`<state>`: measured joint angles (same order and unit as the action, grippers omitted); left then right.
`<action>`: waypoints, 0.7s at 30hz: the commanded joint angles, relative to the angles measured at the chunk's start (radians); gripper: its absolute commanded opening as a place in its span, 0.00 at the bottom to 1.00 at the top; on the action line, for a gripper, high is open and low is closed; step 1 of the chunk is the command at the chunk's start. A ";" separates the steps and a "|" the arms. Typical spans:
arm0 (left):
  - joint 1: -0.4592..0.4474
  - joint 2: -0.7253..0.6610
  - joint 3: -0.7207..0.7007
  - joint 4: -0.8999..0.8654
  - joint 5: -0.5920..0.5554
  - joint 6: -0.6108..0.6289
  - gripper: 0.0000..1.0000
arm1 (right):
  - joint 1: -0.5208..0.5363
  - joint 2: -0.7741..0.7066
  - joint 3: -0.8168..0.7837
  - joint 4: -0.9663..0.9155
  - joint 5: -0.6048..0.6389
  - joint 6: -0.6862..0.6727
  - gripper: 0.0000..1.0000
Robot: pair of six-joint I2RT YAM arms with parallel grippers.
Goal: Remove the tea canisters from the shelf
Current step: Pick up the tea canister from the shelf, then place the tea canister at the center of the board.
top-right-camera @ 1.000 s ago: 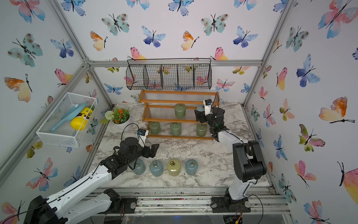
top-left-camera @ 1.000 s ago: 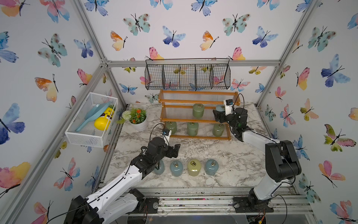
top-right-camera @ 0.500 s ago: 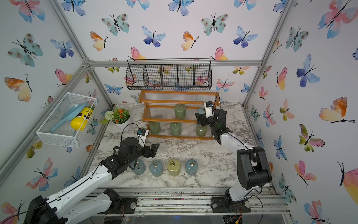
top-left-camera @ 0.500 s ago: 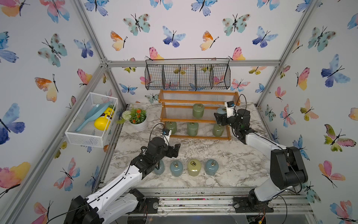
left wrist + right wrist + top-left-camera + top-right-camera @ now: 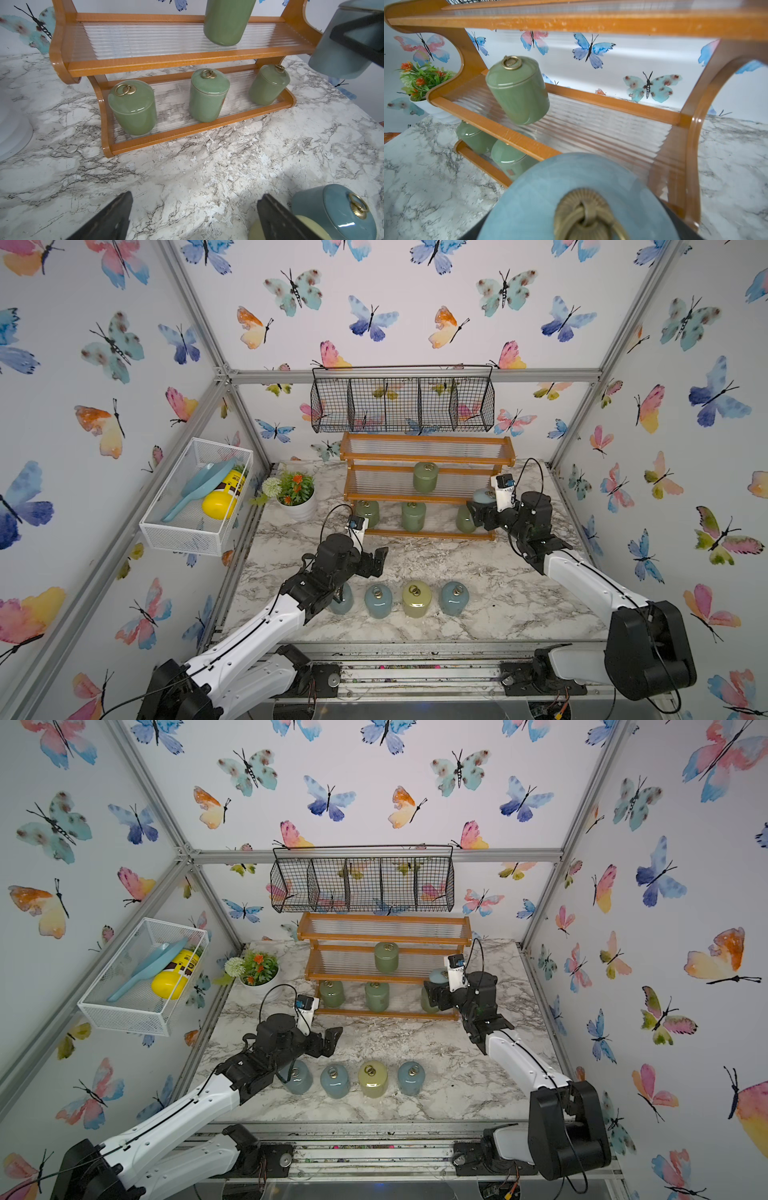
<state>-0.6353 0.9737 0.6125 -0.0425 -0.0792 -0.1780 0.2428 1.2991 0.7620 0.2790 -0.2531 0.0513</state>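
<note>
Well, the marble table (image 5: 505, 572) takes up most of the floor of the cell, and the shelf (image 5: 428, 446) stands at its back. The top tier is bare, the middle tier has one canister and the bottom tier has three.

The right gripper (image 5: 478, 511) is clamped on a blue canister (image 5: 482, 494), holding it in the air just off the shelf's right end, in front of the middle tier. The left gripper (image 5: 374, 562) hangs over the table with its jaws spread wide and nothing between them.

Four canisters stand in a row (image 5: 416, 599) near the front edge: blue, blue, yellow-green, blue. The left arm partly covers the leftmost one.

Four green canisters are left on the shelf. One is on the middle tier (image 5: 425, 477) and three are below it (image 5: 208, 96). The rightmost of those three sits close under the loaded gripper.

To my eye the step is carrying the blue one out and down. It should come straight away from the shelf first, clear of the curved side post and the green lid below. It should stay upright, and the bare marble to the right of the row looks the safest landing. The jaws should let go only once its base sits flat.

The brass ring pull (image 5: 586, 214) lies loose on the lid, so it is no handle.
</note>
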 commanded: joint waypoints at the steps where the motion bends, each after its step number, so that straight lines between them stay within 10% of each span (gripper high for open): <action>1: -0.002 -0.011 -0.012 0.016 0.019 0.020 0.98 | -0.004 -0.070 -0.049 0.020 -0.002 0.035 0.75; 21: -0.001 -0.047 -0.040 0.013 0.038 0.019 0.98 | 0.029 -0.262 -0.392 -0.024 0.065 0.206 0.73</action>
<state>-0.6353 0.9470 0.5850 -0.0414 -0.0570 -0.1677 0.2626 1.0725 0.3786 0.2012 -0.2230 0.2115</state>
